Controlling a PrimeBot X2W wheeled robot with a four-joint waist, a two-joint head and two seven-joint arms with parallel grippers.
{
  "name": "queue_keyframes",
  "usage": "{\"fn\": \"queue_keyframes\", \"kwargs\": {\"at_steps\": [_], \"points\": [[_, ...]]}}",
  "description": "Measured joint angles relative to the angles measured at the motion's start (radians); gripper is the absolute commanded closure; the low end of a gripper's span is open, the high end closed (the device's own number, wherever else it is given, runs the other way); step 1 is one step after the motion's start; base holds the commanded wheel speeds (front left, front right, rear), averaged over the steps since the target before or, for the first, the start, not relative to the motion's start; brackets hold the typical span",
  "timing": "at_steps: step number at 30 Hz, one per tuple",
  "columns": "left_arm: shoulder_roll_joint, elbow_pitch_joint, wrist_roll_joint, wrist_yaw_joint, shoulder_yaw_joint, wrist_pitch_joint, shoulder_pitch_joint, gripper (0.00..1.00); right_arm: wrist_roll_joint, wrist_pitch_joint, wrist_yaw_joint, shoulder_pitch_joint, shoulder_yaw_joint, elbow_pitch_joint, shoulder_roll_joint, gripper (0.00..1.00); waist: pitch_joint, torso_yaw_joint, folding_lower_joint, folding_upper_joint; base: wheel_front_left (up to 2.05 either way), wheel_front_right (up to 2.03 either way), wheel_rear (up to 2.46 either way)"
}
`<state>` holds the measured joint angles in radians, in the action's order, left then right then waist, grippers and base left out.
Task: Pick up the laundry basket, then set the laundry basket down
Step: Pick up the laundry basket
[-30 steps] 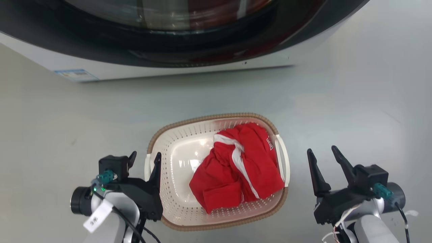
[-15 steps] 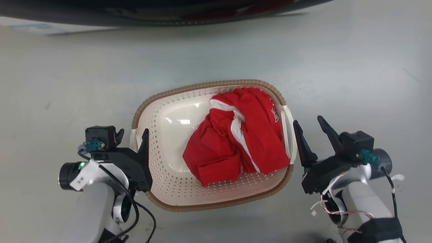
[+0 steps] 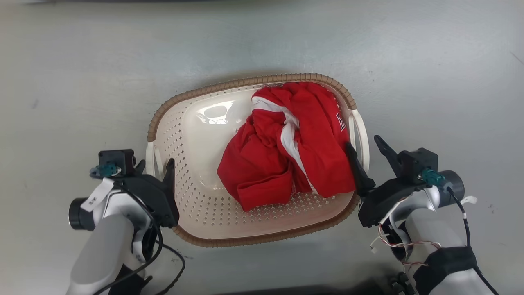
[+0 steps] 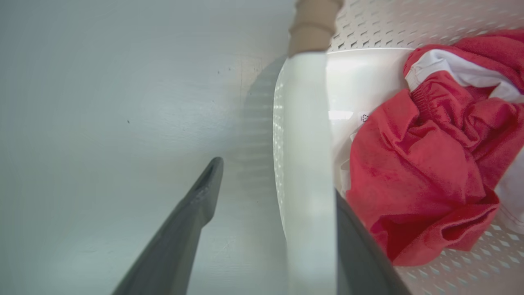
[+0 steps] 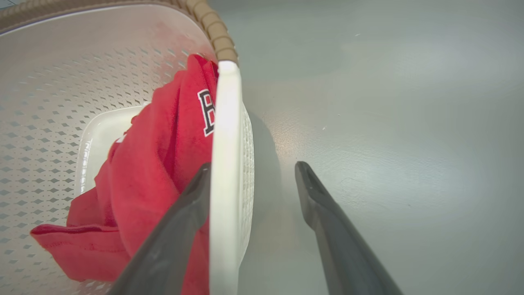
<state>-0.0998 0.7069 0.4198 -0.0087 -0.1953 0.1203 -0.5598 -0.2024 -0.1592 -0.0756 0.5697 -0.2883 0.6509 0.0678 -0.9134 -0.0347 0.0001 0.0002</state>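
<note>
The laundry basket point(image 3: 254, 80), cream with a brown rim, sits on the grey floor with a crumpled red and white garment point(image 3: 286, 139) inside. My left gripper point(image 3: 156, 164) is open and straddles the basket's left loop handle point(image 3: 150, 157). In the left wrist view that handle point(image 4: 307, 164) runs between my left gripper's point(image 4: 274, 180) fingers, hiding the inner fingertip. My right gripper point(image 3: 362, 142) is open astride the right handle point(image 3: 363, 135). In the right wrist view this handle point(image 5: 225, 143) lies against the inner finger of my right gripper point(image 5: 253, 167), with a gap to the outer finger.
Bare grey floor point(image 3: 82, 61) surrounds the basket on all sides. Loose cables point(image 3: 393, 243) hang under my right wrist, and a black cable point(image 3: 172, 266) loops beneath my left arm.
The head camera has tilted down, so the washing machine has slid out of the top. My right gripper moved down onto the right handle. My left gripper stays at the left handle.
</note>
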Motion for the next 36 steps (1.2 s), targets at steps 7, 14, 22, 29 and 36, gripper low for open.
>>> {"fn": "queue_keyframes", "kwargs": {"at_steps": [7, 14, 22, 29, 36], "points": [[0.016, 0.05, 0.0, -0.01, -0.008, -0.018, -0.063, 1.0, -0.001, 0.001, -0.013, 0.069, -0.029, 0.072, -0.002, 1.0, -0.013, 0.009, -0.0001, 0.0, 0.0, 0.0, 0.0], [0.037, 0.097, 0.002, -0.028, -0.017, -0.043, -0.103, 1.0, -0.012, -0.002, -0.021, 0.098, -0.043, 0.125, -0.009, 1.0, -0.016, 0.016, -0.0002, -0.0004, 0.0, 0.0, 0.0], [0.043, 0.147, 0.001, -0.046, -0.033, -0.089, -0.136, 1.0, -0.045, -0.019, -0.03, 0.118, -0.046, 0.193, -0.009, 1.0, -0.005, 0.022, -0.0002, -0.0003, 0.0, 0.0, 0.0], [0.051, 0.201, 0.001, -0.064, -0.05, -0.106, -0.178, 1.0, -0.065, 0.005, -0.036, 0.166, -0.051, 0.266, -0.011, 1.0, 0.035, 0.021, 0.0, -0.0002, 0.0, 0.0, 0.0], [0.058, 0.27, 0.003, -0.088, -0.077, -0.091, -0.221, 1.0, -0.1, 0.059, -0.044, 0.205, -0.057, 0.335, -0.012, 1.0, 0.094, 0.013, -0.0001, -0.0002, 0.0, 0.0, 0.0]]}}
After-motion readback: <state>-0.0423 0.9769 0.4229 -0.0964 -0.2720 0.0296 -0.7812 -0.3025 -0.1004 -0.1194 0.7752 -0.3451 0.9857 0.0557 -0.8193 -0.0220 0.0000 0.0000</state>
